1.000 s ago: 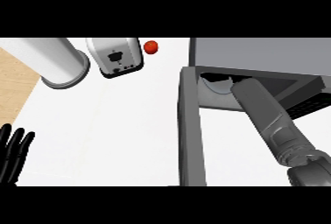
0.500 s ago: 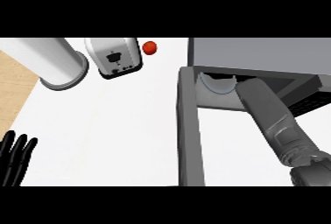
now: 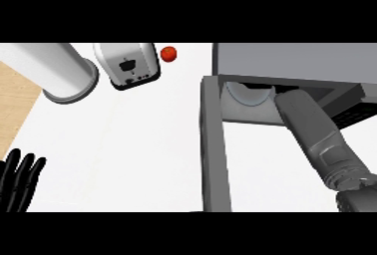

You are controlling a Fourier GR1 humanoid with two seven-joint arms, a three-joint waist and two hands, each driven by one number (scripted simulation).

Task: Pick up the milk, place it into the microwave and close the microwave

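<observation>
The microwave (image 3: 294, 60) stands at the back right with its door (image 3: 213, 149) swung open towards me, seen edge-on. My right forearm (image 3: 313, 134) reaches from the lower right into the cavity, and the hand at its end is hidden inside. A pale round disc (image 3: 247, 94) shows in the cavity left of the forearm. No milk shows anywhere. My left hand (image 3: 18, 182) rests open at the lower left edge, fingers up, holding nothing.
A white toaster (image 3: 129, 62) and a white cylinder standing upright are at the back left. A small red ball (image 3: 168, 54) sits beside the toaster. A wooden strip (image 3: 15, 107) borders the white counter (image 3: 125, 149) on the left.
The left hand has sunk slightly lower at the left edge. The right forearm stays inside the microwave but has shifted a little to the right.
</observation>
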